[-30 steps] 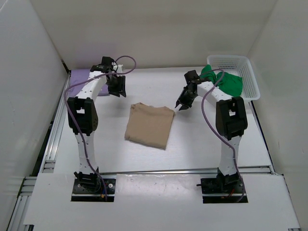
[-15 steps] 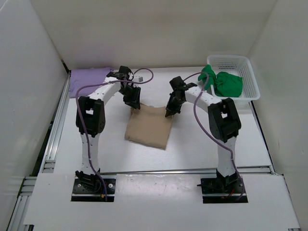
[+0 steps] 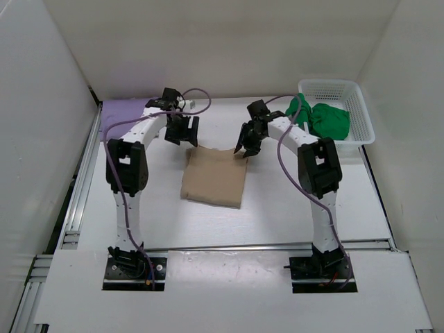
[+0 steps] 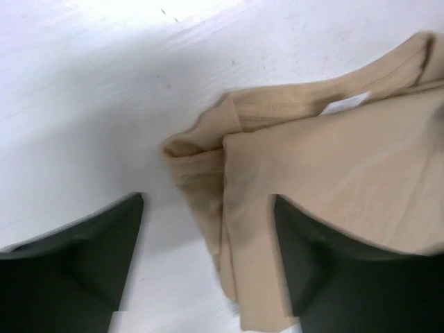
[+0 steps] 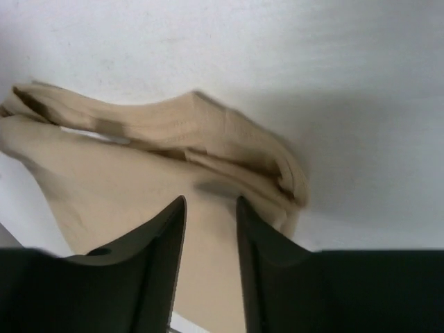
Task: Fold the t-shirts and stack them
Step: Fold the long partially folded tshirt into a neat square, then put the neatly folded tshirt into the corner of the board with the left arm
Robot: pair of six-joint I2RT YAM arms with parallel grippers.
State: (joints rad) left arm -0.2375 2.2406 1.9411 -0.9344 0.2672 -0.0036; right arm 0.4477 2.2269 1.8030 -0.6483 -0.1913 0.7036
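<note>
The tan cloth t-shirt (image 3: 215,179), folded to a rough rectangle, lies flat on the white table (image 3: 277,208) in the overhead view. The left gripper (image 3: 182,132) hangs just past its far left corner and the right gripper (image 3: 246,146) just over its far right corner. The lavender cloth t-shirt (image 3: 118,109) lies well beyond the tan one to the far left. The bright green cloth t-shirt (image 3: 329,119) sits bunched in the white plastic mesh basket (image 3: 365,118), well off to its far right.

From the left wrist we see the fingers (image 4: 90,257) spread wide, straddling the tan t-shirt's corner (image 4: 333,187) and pinching nothing. The layers there are splayed and a hem pokes out. We judge that closing here could catch only the top ply, and the fold would peel open on the lift.

From the right wrist we see the fingers (image 5: 270,257) parted only narrowly above the far edge (image 5: 139,159), where a sleeve is bunched; no cloth is caught between them. So slim a gap may ride over the thick bundle instead of taking it. If one side grips and the other slips, we expect the shirt to swing and unfold on its way to the stack.
</note>
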